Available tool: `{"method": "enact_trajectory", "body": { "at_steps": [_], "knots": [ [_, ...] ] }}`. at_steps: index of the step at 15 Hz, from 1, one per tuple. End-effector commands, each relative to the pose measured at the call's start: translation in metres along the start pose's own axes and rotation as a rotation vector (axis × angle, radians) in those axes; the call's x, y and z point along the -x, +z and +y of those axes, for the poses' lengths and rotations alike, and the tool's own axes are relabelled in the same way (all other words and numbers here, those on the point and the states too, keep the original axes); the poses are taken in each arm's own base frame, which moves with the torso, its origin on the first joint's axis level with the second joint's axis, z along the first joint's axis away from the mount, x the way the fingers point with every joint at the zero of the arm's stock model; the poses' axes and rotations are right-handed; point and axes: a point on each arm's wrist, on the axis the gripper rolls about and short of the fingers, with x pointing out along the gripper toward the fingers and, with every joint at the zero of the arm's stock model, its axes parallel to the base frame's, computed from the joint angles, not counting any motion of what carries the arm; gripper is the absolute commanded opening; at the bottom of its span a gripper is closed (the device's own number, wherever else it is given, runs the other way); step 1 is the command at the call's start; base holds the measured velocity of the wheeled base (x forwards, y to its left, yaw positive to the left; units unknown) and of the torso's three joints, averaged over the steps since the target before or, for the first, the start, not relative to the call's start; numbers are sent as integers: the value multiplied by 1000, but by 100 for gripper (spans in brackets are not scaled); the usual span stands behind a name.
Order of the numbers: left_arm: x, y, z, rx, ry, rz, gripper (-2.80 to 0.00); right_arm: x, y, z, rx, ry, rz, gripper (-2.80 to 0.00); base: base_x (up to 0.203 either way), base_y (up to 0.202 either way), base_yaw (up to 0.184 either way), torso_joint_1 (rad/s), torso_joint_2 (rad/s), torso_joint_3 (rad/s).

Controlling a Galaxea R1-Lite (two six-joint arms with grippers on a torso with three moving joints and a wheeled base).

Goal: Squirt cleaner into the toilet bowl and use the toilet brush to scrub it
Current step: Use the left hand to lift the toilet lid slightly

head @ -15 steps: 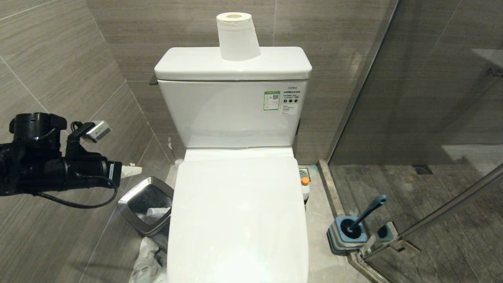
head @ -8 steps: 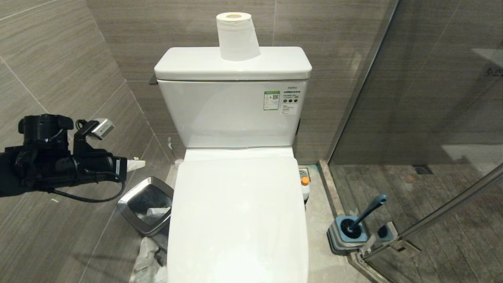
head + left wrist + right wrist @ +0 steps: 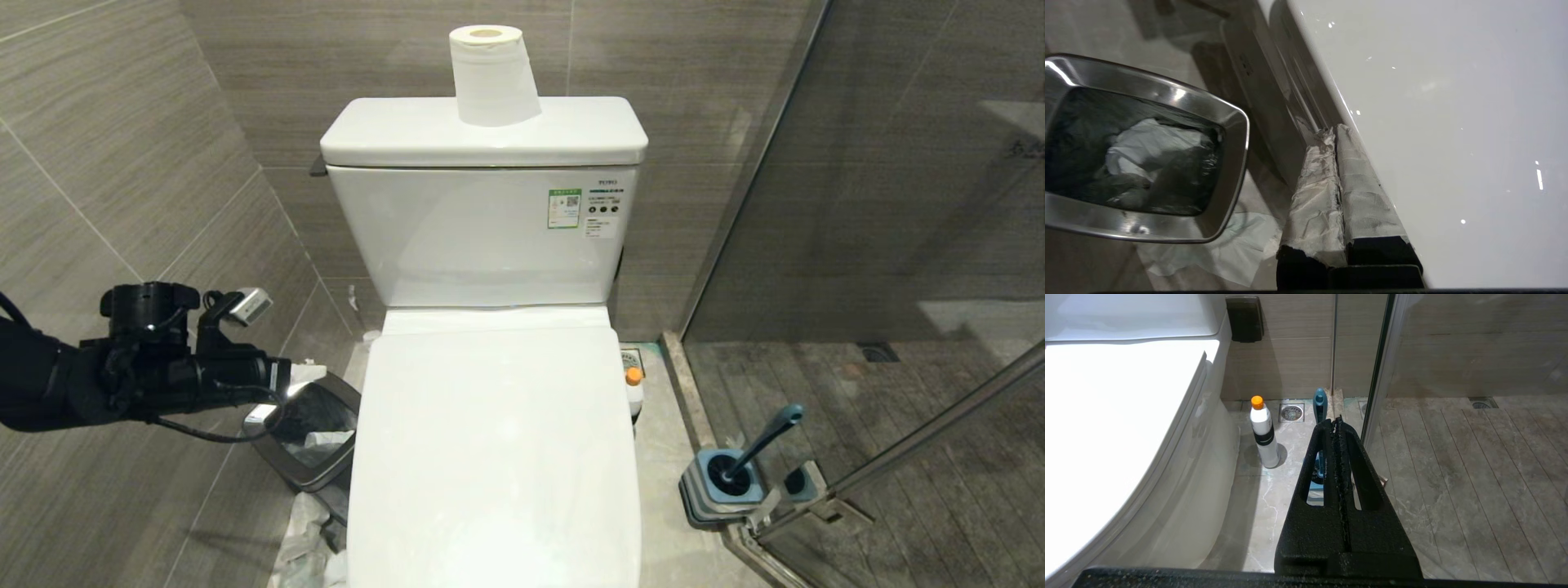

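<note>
The toilet bowl [image 3: 1218, 465] is covered by its shut white lid [image 3: 494, 441], so its inside is hidden. My left gripper [image 3: 309, 373], fingers wrapped in white tape, is shut on nothing; it hangs over the steel bin, its tips [image 3: 1331, 131] close to the lid's left edge [image 3: 1347, 110]. The cleaner [image 3: 633, 385], a white bottle with an orange cap, stands on the floor right of the toilet [image 3: 1263, 435]. The toilet brush [image 3: 766, 441] leans in its blue-grey base [image 3: 718, 490]. My right gripper [image 3: 1337, 419] is shut and empty, low, in front of the brush handle [image 3: 1319, 401].
A square steel bin [image 3: 306, 429] with crumpled paper stands left of the toilet [image 3: 1147, 155], with tissue on the floor beside it [image 3: 306, 543]. A paper roll [image 3: 492, 75] sits on the tank. A glass shower partition [image 3: 857, 204] closes off the right side.
My left arm has dropped and moved towards the toilet, from beside the tiled wall to just over the bin. Nothing else has moved.
</note>
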Motion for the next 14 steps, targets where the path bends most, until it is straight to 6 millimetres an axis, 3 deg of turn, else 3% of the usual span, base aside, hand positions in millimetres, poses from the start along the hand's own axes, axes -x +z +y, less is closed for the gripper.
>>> {"method": "enact_trajectory", "body": {
  "at_steps": [1,4,7,14],
  "knots": [
    [-6,-19,6,48,-50,40,-280,-1,-7,0,2,-2,24,-280,0,0,0,0,0,0],
    [6,-49,19,138,-97,64,-280,-1,-7,0,0,-2,24,-280,0,0,0,0,0,0],
    [5,-71,29,151,-102,39,-280,-1,-7,0,1,-2,24,-280,0,0,0,0,0,0],
    [11,-106,13,165,-197,27,-280,-1,-7,0,0,-2,24,-280,0,0,0,0,0,0]
  ]
}}
